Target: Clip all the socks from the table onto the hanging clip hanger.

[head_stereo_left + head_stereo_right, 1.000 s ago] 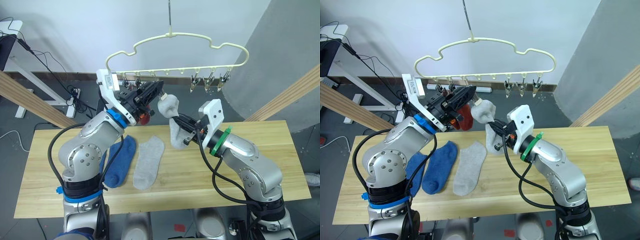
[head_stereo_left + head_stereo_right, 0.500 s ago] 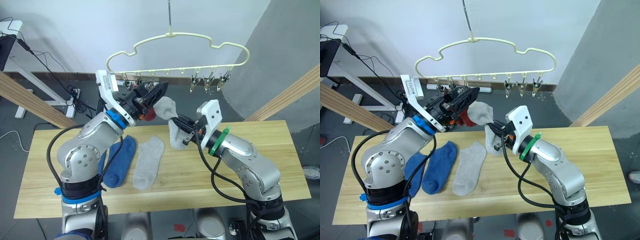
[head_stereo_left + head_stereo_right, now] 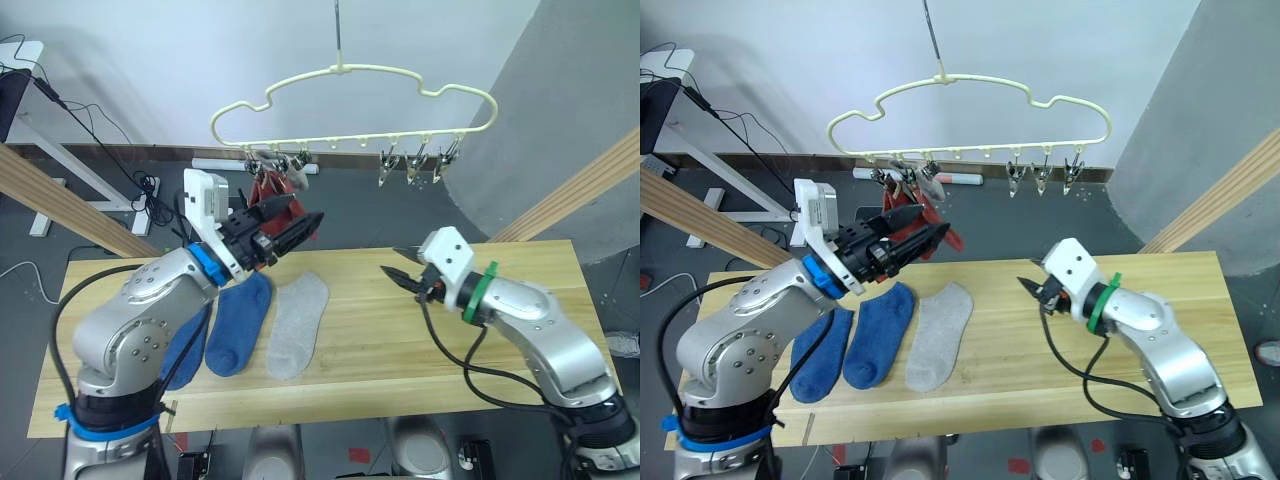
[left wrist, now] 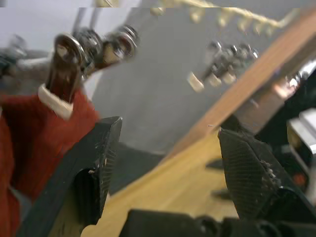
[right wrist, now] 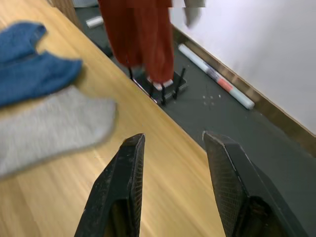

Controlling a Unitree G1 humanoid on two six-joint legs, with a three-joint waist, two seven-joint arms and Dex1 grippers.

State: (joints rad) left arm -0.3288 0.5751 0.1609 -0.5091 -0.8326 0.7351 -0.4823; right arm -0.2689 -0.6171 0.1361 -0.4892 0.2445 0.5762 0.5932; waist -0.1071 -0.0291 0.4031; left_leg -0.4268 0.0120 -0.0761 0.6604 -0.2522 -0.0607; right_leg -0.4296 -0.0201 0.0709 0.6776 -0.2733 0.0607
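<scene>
- The clip hanger point(image 3: 350, 100) hangs by its hook above the far edge of the table point(image 3: 400, 370), with a row of small metal clips along its lower bar.
- Red socks point(image 3: 925, 215) hang from clips at the hanger's left end; a small pale piece shows at the third clip, though I cannot tell what it is. The three clips point(image 3: 415, 160) at the right end hold nothing.
- Three socks lie side by side on the left half of the table: two blue socks point(image 3: 875, 335) nearer the left edge, and a grey sock point(image 3: 935, 335) just beside them, towards the middle.
- The left gripper point(image 3: 285, 228) is raised over the table's far left part, just below the red socks, its jaws spread and holding nothing.
- The right gripper point(image 3: 400, 275) hovers over the middle of the table, well apart from the grey sock, jaws spread and empty.
</scene>
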